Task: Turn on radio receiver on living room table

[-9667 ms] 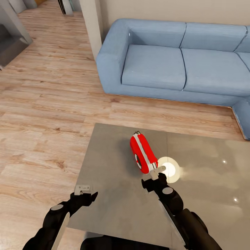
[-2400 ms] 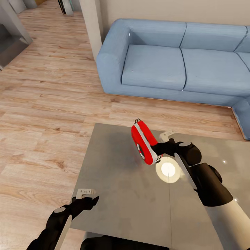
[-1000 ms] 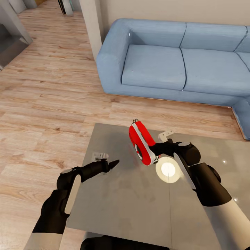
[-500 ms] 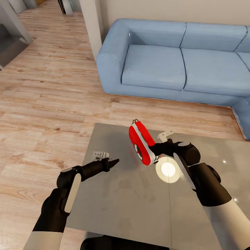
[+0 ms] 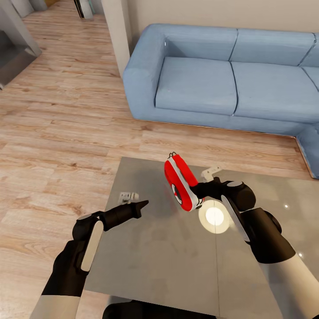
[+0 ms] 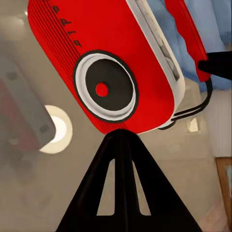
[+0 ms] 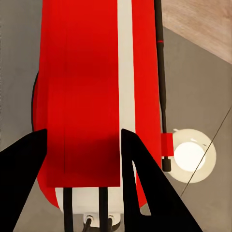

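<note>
Edging slightly nearer, the left gripper [image 5: 141,204], jaws clenched, aimed at the dial [image 6: 103,87] of the radio receiver [image 5: 180,185], which the right gripper [image 5: 199,192] grasped above the desk [image 5: 146,257]; pressing seemed next.

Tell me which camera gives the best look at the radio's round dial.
The left wrist view: the radio receiver faces it, dial in full. The head view shows the dial edge-on and small. The right wrist view shows its red side and white band.

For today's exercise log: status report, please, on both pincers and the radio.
Right pincer shut on radio receiver, tilted above table. Left pincer shut, pointing at dial. Nothing between.
</note>
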{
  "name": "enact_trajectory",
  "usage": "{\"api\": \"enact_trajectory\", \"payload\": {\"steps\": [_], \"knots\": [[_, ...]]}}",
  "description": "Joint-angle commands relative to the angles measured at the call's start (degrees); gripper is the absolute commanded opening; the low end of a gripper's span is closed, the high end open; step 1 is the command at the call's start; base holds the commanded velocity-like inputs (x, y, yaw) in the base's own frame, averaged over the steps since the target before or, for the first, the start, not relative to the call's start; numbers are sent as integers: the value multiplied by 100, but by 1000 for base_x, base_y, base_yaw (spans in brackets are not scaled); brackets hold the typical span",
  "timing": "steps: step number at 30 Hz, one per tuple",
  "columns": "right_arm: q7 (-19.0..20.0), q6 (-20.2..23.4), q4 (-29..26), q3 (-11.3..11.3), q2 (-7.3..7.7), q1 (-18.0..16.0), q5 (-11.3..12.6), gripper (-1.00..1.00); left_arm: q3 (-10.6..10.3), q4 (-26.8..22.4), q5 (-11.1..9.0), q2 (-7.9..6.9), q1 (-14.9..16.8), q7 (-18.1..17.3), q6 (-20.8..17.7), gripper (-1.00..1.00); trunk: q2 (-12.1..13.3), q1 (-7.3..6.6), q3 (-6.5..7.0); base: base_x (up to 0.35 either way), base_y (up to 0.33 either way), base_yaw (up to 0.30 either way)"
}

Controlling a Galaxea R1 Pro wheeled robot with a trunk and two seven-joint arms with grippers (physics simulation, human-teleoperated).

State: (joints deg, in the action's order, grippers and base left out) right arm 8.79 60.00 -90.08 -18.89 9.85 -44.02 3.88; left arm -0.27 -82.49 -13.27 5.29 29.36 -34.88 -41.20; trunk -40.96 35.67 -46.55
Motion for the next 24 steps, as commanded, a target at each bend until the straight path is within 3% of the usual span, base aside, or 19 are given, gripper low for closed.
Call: {"api": "enact_trajectory", "payload": {"steps": [1,6,11,14,24], "knots": [[2,0,-1,0,0,-1,7,-100,0,1,-4,4,0,-10,-1,-100,0,0,0,0,0,0],[27,0,-1,15,6,-1,7,-100,-1,-11,-12,117,17,-24,-5,-100,0,0,0,0,0,0],[620,0,-1,-12,18,-1,8,-100,-11,-8,-17,294,34,-103,-8,-100,0,0,0,0,0,0],[915,0,-1,-19,18,-1,7,-100,-16,-5,-17,316,35,-206,-15,-100,0,0,0,0,0,0],[1272,0,-1,-24,22,-1,1,-100,-23,-3,-16,318,35,-244,-29,-100,0,0,0,0,0,0]]}}
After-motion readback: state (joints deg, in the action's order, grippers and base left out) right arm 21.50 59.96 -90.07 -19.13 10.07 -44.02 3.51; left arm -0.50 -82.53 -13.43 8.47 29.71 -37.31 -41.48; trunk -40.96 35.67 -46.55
